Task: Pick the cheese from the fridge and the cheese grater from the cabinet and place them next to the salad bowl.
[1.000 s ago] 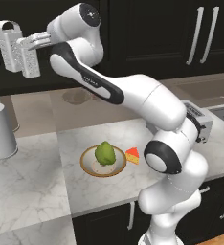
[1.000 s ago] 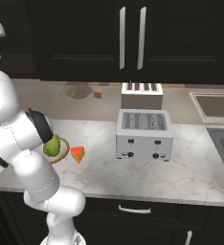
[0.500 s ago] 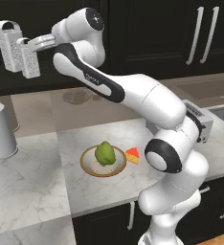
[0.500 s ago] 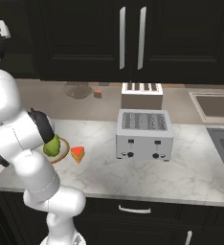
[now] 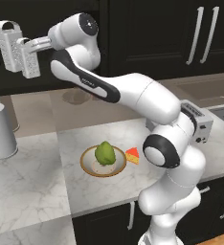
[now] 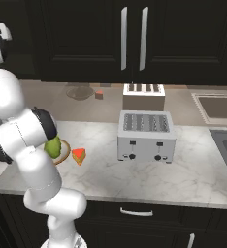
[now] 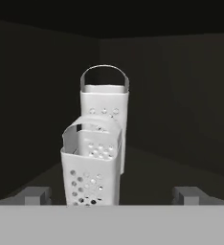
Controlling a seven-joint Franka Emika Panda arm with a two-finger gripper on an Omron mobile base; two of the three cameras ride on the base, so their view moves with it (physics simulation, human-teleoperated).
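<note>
The cheese grater (image 7: 91,165) stands upright on the dark shelf of the cabinet (image 7: 42,95), up at the far left above the desk (image 5: 32,191), with a taller grater (image 7: 106,103) just behind it. The end effector (image 7: 111,195) is lined up in front of it, released, jaws spread wide with the shorter grater between them nearer the left tip, nothing held.

It looks like thin sheet metal: stiff, light, and probably slick on its smooth parts (the perforated faces should give the pads more bite). Being tall and narrow, it would likely tip if nudged off-centre. I would close across the two broad flat sides around mid-height rather than on the rounded handle, which could swivel in the grip.

The cheese (image 5: 132,155) already lies on the desk just right of the salad bowl (image 5: 87,165), which carries the lettuce (image 5: 105,153).
</note>
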